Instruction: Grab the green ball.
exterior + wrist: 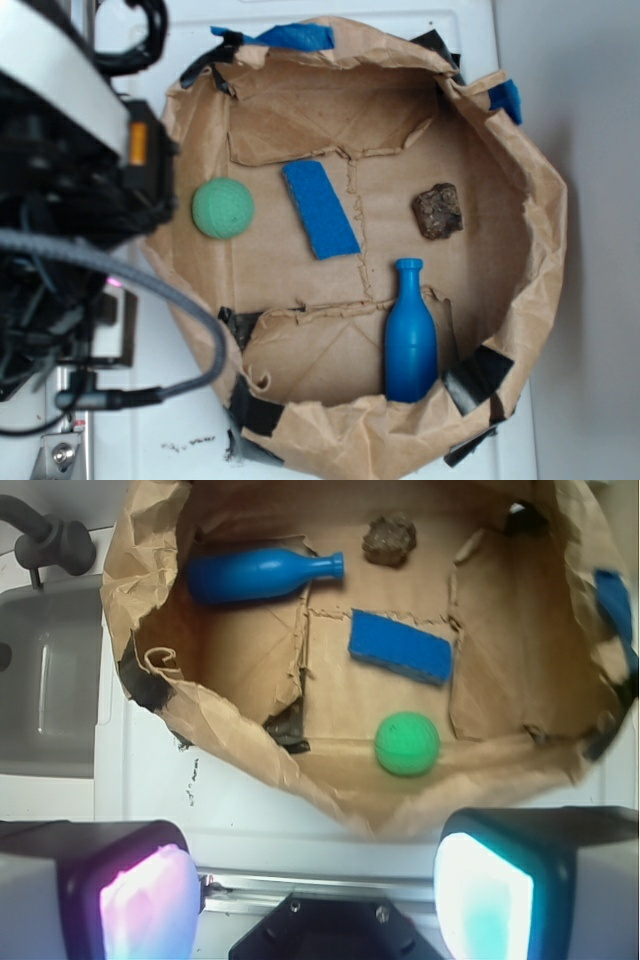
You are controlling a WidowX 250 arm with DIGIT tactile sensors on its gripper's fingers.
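The green ball [223, 208] is a soft mint green with tiny dots all over. The bottle [410, 340] is bright blue, and so is the flat sponge [320, 209]. The rock [438, 211] is dark brown. The paper tray [545, 230] is light brown, with black and blue tape. The tabletop [210, 800] is white.

- The robot arm [70, 150], black with a white link, fills the left edge of the exterior view, a grey cable looping beneath it.
- Seen from the wrist camera, the tool [315, 905] is spread wide, nothing between its two pads.
- One pad [140, 905] glows pink, the other [485, 900] teal.
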